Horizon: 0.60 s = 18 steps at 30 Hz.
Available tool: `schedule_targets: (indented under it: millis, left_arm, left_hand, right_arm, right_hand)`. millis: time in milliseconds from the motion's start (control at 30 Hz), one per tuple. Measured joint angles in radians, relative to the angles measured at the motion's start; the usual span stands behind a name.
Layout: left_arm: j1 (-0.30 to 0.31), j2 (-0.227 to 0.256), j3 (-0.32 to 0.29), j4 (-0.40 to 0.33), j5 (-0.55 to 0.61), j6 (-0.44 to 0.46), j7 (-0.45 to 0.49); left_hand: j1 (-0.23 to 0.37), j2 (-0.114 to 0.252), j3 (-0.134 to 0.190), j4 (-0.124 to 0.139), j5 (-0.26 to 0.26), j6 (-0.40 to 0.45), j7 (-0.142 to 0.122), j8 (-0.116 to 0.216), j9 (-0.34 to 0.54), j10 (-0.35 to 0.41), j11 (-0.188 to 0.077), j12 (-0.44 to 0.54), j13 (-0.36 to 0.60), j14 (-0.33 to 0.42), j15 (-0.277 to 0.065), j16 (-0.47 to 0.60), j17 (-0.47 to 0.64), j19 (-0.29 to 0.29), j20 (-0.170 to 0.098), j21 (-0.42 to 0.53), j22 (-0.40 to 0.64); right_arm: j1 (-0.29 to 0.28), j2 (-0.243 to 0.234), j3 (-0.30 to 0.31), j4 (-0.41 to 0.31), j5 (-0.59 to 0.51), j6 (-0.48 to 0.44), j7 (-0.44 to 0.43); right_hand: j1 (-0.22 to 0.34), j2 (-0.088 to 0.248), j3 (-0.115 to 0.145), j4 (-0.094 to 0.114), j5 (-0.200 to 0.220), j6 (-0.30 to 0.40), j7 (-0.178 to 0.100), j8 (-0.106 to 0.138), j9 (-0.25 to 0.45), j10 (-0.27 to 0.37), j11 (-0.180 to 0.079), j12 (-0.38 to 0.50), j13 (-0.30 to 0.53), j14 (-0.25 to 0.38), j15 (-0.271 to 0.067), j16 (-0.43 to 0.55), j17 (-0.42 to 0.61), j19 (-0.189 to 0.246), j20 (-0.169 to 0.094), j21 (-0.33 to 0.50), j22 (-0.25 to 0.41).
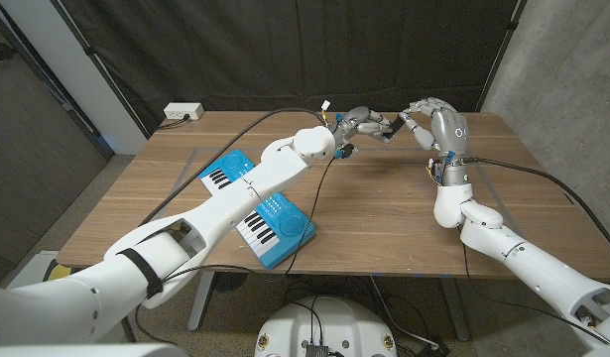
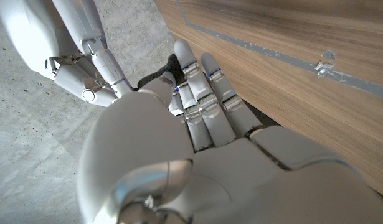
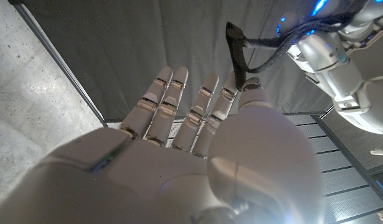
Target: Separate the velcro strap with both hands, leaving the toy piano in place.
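Both hands are raised over the far middle of the wooden table, close together. A short black velcro strap spans the small gap between them. My left hand pinches one end, seen as a dark strip at its fingertips. My right hand pinches the other end, and the strap stands up from between its thumb and a finger. I cannot tell whether the two layers are still joined. The blue toy piano lies on the table's near left, partly under my left arm.
A white power strip sits at the table's far left corner. A black cable runs along my left arm. Black curtain hangs behind the table, and a concrete wall stands at the far right.
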Motion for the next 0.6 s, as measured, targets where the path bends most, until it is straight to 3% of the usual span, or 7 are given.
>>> schedule_targets:
  millis: [167, 333, 600]
  left_arm:
    - [0.009, 0.006, -0.007, -0.015, 0.000, -0.004, 0.003]
    - [0.014, 0.011, -0.010, -0.025, 0.000, -0.006, 0.005]
    - [0.019, 0.017, -0.010, -0.036, 0.000, -0.003, 0.005]
  left_hand:
    - [0.000, 0.000, 0.003, 0.003, 0.000, 0.000, 0.000, 0.000, 0.000, 0.000, 0.000, 0.000, 0.001, 0.000, 0.000, 0.000, 0.000, 0.000, 0.000, 0.000, 0.000]
    - [-0.004, 0.004, 0.003, 0.003, 0.000, 0.000, 0.000, 0.000, 0.004, 0.000, 0.000, 0.000, 0.005, 0.000, 0.000, 0.004, 0.000, 0.000, 0.000, 0.000, 0.000]
    - [-0.004, 0.004, 0.003, 0.003, -0.003, 0.000, 0.000, 0.000, 0.005, 0.000, 0.000, 0.000, 0.007, 0.002, 0.002, 0.004, 0.000, 0.000, 0.000, 0.000, 0.000]
  right_arm:
    - [0.000, -0.002, -0.001, -0.001, -0.005, 0.000, 0.000]
    - [-0.005, 0.000, 0.007, -0.003, -0.012, -0.001, 0.000]
    - [-0.020, 0.004, 0.023, -0.021, -0.012, 0.003, 0.005]
  right_hand:
    - [0.000, 0.000, 0.003, -0.003, 0.000, 0.018, 0.001, 0.002, -0.001, 0.010, 0.005, 0.000, 0.000, 0.000, 0.000, 0.000, 0.000, 0.000, 0.000, 0.000, 0.001]
    - [0.016, 0.016, 0.018, -0.018, -0.005, 0.078, 0.006, 0.026, 0.000, 0.038, 0.002, 0.000, 0.000, 0.015, -0.004, 0.000, 0.000, 0.005, -0.005, 0.000, 0.002]
    - [0.029, 0.033, 0.028, -0.008, -0.008, 0.061, 0.011, 0.035, 0.024, 0.046, 0.000, -0.005, 0.001, 0.022, -0.004, 0.000, 0.002, 0.005, -0.005, 0.000, 0.007]
